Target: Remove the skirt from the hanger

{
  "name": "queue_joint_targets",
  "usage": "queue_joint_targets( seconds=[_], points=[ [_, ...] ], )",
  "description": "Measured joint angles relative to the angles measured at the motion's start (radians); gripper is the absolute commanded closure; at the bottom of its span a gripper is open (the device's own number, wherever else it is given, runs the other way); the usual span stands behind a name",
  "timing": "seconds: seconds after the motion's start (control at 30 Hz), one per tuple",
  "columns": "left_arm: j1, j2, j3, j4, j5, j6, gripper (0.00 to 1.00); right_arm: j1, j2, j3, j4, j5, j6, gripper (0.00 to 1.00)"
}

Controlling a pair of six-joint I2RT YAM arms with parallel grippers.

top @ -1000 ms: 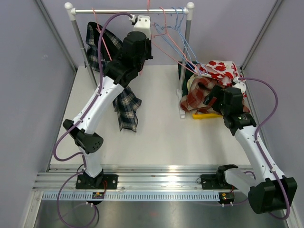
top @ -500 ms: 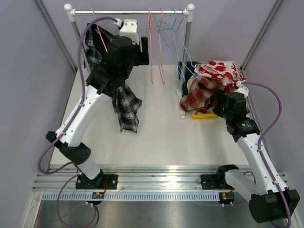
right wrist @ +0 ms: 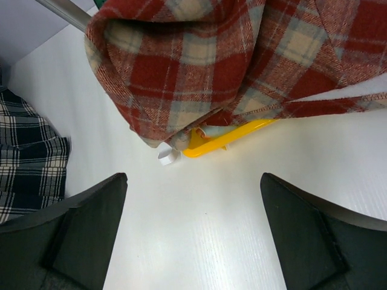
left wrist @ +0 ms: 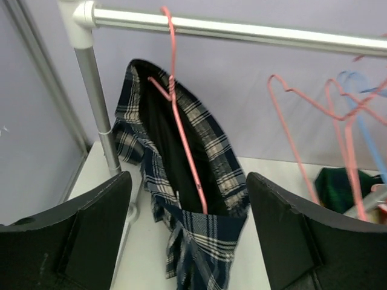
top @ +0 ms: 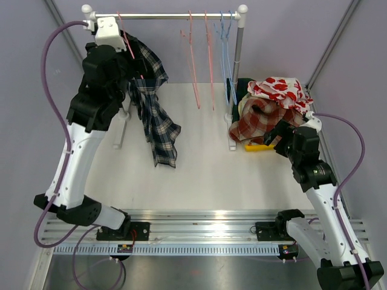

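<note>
Navy plaid skirt (left wrist: 211,163) draped on pink hanger (left wrist: 184,142) at left end of rail (top: 163,15), hem cut off in wrist view, top partly hidden behind left arm from above. Left claw (left wrist: 187,187) spread wide, empty, short of skirt. Right claw (right wrist: 193,181) wide open, empty, over bench (right wrist: 199,235).

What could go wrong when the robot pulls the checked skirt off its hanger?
The checked skirt drapes over a thin pink hanger only hooked on the rail; a tug might drag the hanger off too. The empty hangers hang close by and could snag the left gripper.
</note>
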Motion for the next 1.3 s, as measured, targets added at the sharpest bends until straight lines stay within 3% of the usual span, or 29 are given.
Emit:
queue_joint_targets(
  seconds=[0.3, 0.33, 0.43, 0.53, 0.57, 0.67, 0.9, 1.13, 1.23, 1.3],
  points=[
    [0.145, 0.196, -0.022, -0.013, 0.107, -0.034, 0.26, 0.0, -0.013, -0.023, -0.013, 0.0, 0.0, 0.0],
    [0.154, 0.224, -0.015, -0.017, 0.115, -0.036, 0.34, 0.0, -0.013, -0.025, -0.015, 0.0, -0.001, 0.01],
    [0.168, 0.28, 0.008, -0.018, 0.14, -0.045, 0.44, 0.0, -0.013, -0.031, -0.016, 0.001, -0.001, 0.01],
    [0.176, 0.31, 0.019, -0.019, 0.157, -0.056, 0.68, 0.0, -0.013, -0.035, -0.018, 0.001, -0.001, 0.0],
    [0.176, 0.314, 0.023, -0.019, 0.161, -0.056, 0.81, 0.0, -0.014, -0.036, -0.018, 0.001, -0.001, 0.0],
    [0.178, 0.317, 0.043, -0.037, 0.164, -0.062, 0.99, 0.0, -0.014, -0.038, -0.019, 0.0, -0.001, 0.01],
    [0.183, 0.309, 0.097, -0.099, 0.197, -0.064, 1.0, 0.0, -0.07, 0.01, -0.023, -0.124, -0.024, 0.01],
    [0.181, 0.236, 0.141, -0.172, 0.236, -0.088, 1.0, 0.036, -0.023, 0.334, 0.041, -0.308, -0.036, 0.01],
    [0.177, 0.195, 0.154, -0.172, 0.24, -0.099, 1.0, 0.125, 0.039, 0.491, 0.074, -0.318, -0.038, 0.01],
    [0.174, 0.173, 0.163, -0.175, 0.24, -0.112, 1.0, 0.262, 0.098, 0.594, 0.076, -0.26, -0.054, 0.0]
  ],
)
